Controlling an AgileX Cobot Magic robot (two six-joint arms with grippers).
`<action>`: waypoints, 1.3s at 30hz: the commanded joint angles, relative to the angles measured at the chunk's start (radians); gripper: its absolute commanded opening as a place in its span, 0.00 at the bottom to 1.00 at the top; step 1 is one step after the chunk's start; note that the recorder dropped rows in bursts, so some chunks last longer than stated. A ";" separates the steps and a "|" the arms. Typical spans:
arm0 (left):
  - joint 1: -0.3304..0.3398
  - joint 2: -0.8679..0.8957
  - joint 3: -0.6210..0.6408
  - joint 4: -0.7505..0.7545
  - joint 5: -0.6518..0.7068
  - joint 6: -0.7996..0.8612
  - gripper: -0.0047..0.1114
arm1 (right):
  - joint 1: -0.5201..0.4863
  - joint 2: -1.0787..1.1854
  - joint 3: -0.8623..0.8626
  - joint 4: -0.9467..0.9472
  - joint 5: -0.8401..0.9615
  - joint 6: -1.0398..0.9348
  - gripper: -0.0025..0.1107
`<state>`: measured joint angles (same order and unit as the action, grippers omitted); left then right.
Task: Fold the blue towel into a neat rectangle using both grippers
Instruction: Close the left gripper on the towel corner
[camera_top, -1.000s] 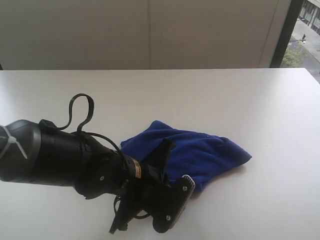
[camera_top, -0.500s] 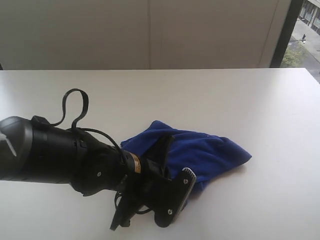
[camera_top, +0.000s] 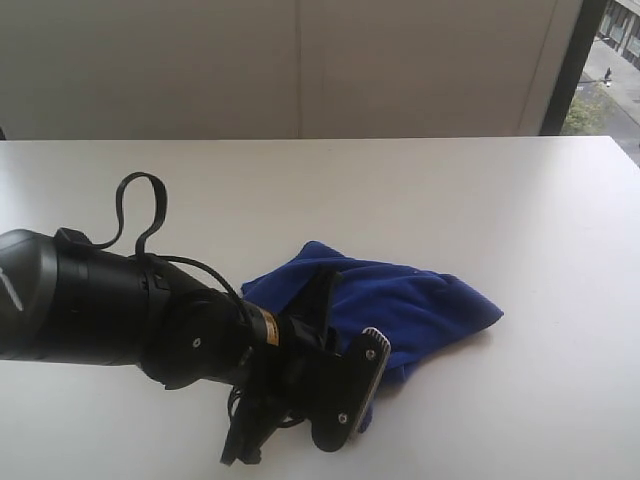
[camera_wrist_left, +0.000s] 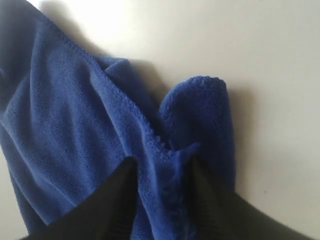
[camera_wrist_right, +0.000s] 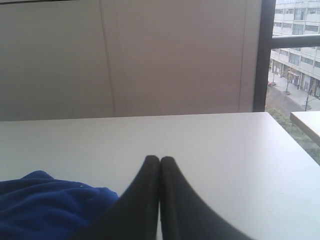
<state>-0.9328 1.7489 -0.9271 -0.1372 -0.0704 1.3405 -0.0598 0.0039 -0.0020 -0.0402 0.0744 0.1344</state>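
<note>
The blue towel (camera_top: 425, 300) lies bunched on the white bench (camera_top: 450, 190), near its front. Its long axis runs left to right in the exterior view, and a tapered corner points right. The left end effector (camera_top: 350, 308) straddles a raised fold at the towel's left end with its fingers (camera_wrist_left: 120, 200) apart; I cannot tell whether they squeeze it. The right end effector (camera_wrist_right: 160, 162) is pressed together beside the towel. Since a second ago the left forearm and its cable loop (camera_top: 140, 205) have slid leftward; the towel's outline is unchanged.
</note>
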 joint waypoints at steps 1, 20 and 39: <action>0.002 -0.011 0.008 -0.014 -0.009 -0.016 0.46 | 0.002 -0.004 0.002 0.000 -0.009 0.004 0.02; 0.002 -0.011 0.008 -0.014 -0.016 -0.053 0.26 | 0.002 -0.004 0.002 0.000 -0.009 0.004 0.02; 0.002 -0.011 0.008 -0.015 -0.091 -0.092 0.41 | 0.002 -0.004 0.002 0.000 -0.009 0.004 0.02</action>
<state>-0.9328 1.7489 -0.9253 -0.1389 -0.1624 1.2656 -0.0598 0.0039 -0.0020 -0.0387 0.0744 0.1344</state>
